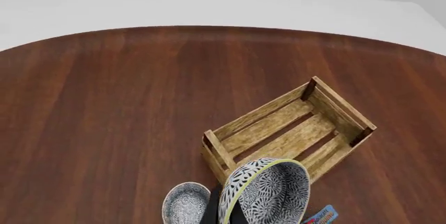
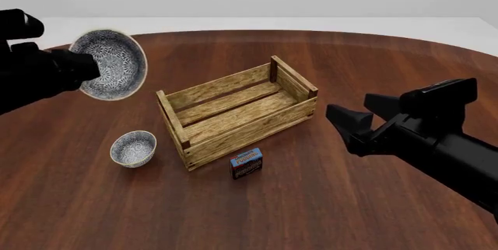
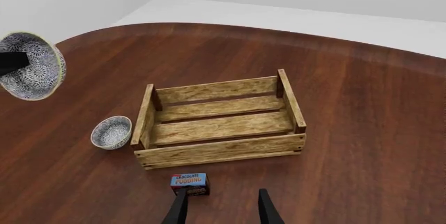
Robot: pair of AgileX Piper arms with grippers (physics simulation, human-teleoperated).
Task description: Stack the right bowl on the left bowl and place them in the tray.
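A round dark-wood table (image 2: 257, 215) stands on a plain pale-grey floor.

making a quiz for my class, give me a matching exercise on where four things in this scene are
Things:
1. raised bowl
2. other bowl
3. tray
4. small carton

Places or states:
A. on the table just in front of the crate
B. held up in the air by the left gripper
C. nothing inside it
D. on the table left of the crate

Pairs: 1-B, 2-D, 3-C, 4-A

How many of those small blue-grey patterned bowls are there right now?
2: one patterned bowl held tilted in the left gripper above the table, one resting beside the empty wooden slatted crate.
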